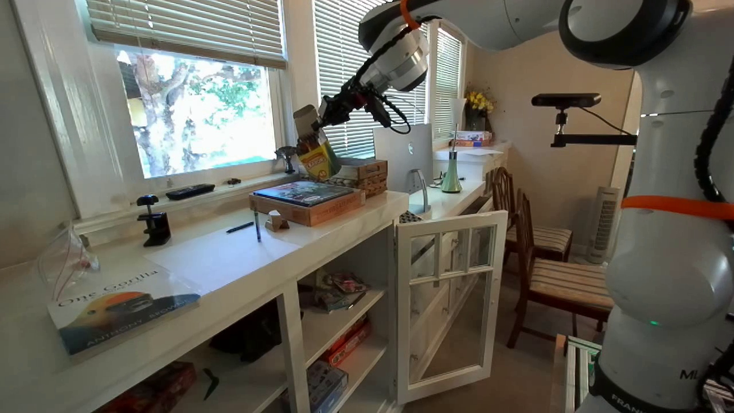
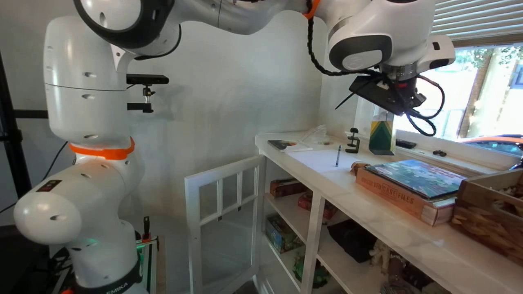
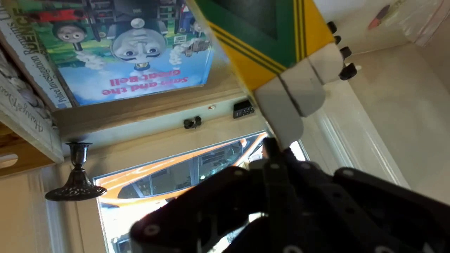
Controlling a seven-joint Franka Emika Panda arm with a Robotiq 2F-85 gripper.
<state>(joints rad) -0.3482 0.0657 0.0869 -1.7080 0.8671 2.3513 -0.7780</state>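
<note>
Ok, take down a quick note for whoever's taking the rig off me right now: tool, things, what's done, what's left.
Tool: shut on the flap of the crayon box.
Box: hangs tilted above the counter, its top open.
On the counter: paper, an upright pen, a lying pen, and a book on a carton.
Done: box gripped and clear of the counter.
Left: box not yet set down or released. It seems held by the flap alone, so go gently.
</note>
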